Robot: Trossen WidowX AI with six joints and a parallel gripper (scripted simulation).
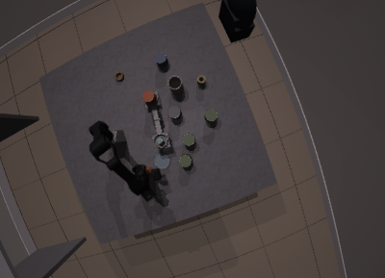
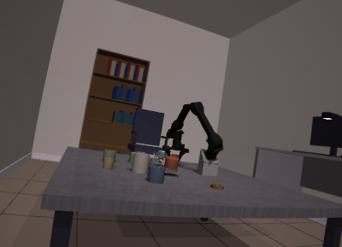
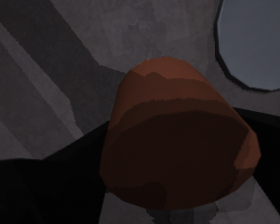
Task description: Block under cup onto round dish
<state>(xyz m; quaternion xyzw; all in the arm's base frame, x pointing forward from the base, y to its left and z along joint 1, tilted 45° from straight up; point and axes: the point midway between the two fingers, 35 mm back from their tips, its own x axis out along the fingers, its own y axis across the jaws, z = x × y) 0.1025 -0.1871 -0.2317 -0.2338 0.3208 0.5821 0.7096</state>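
Note:
My gripper (image 1: 149,172) (image 3: 164,119) is shut on an orange cup (image 1: 150,171) (image 3: 168,90). The held cup is beside the round blue-grey dish (image 1: 162,162) (image 3: 256,40), not above it, and looks low; whether it touches the table I cannot tell. A small pale teal block (image 1: 160,141) (image 2: 162,154) sits uncovered on the near end of the balance (image 1: 156,119). The other orange cup (image 1: 148,96) (image 2: 172,163) stands on the balance's far end. In the exterior view that cup hides most of the held one.
Green cylinders (image 1: 189,139) (image 1: 186,161) (image 1: 211,115) stand right of the balance and dish. A grey cylinder (image 1: 174,112) is beside the beam. A tall beige cup (image 1: 175,83) (image 2: 140,163), blue cylinder (image 1: 161,59) (image 2: 156,174), yellow cylinder (image 1: 201,79) (image 2: 109,163) and brown ring (image 1: 119,72) are farther off.

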